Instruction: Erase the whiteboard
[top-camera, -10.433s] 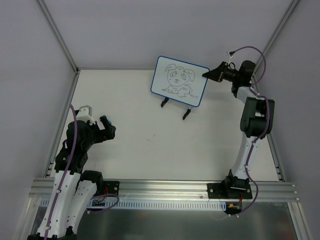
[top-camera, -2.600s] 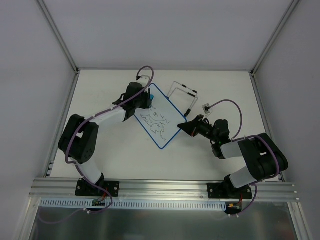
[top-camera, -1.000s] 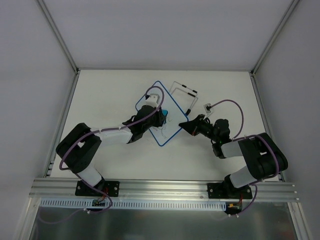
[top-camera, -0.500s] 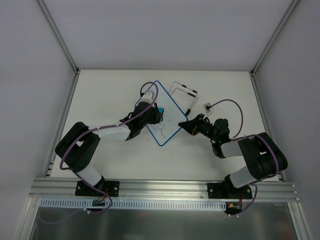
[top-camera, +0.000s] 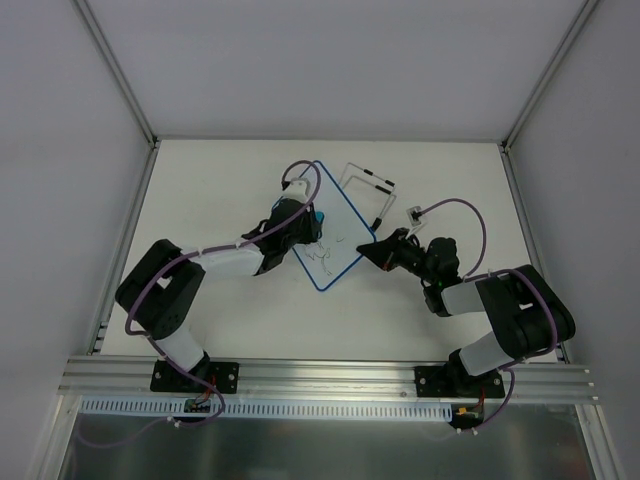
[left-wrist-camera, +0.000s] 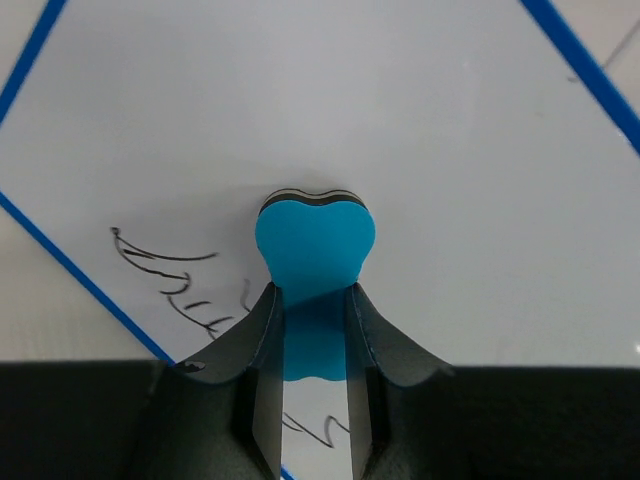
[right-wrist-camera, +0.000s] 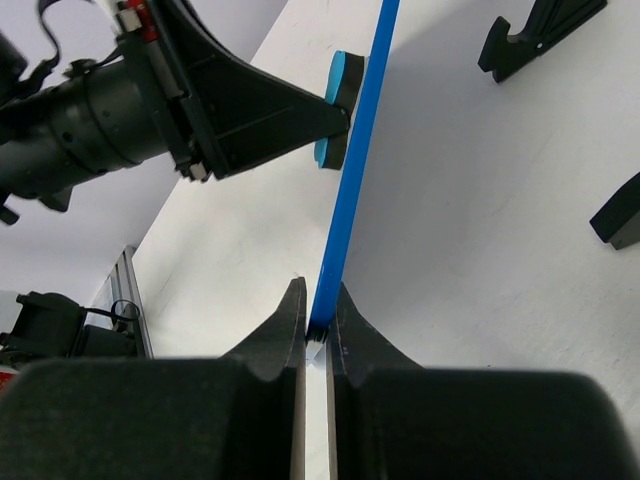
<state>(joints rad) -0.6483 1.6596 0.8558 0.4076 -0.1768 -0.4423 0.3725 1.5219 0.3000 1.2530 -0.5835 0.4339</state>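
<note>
The blue-framed whiteboard (top-camera: 335, 225) lies tilted near the table's middle, with black pen marks (top-camera: 324, 256) left on its lower part. My left gripper (top-camera: 308, 224) is shut on a blue bone-shaped eraser (top-camera: 317, 216) and presses it flat on the board's upper half. In the left wrist view the eraser (left-wrist-camera: 314, 243) sits between the fingertips of the left gripper (left-wrist-camera: 312, 293), scribbles (left-wrist-camera: 168, 275) lie to its left, and the board (left-wrist-camera: 440, 150) beyond it is white. My right gripper (top-camera: 369, 250) is shut on the board's right corner; the right wrist view shows it (right-wrist-camera: 320, 302) pinching the blue edge (right-wrist-camera: 355, 185).
The board's wire stand (top-camera: 368, 188) lies on the table just behind the board, and its black feet (right-wrist-camera: 540, 35) show in the right wrist view. Grey walls with metal posts enclose the table on three sides. Both arm bases sit on the near rail (top-camera: 320, 378).
Over the last second the left gripper has slid the eraser a little up and left across the board. The right gripper has stayed clamped on the corner.
</note>
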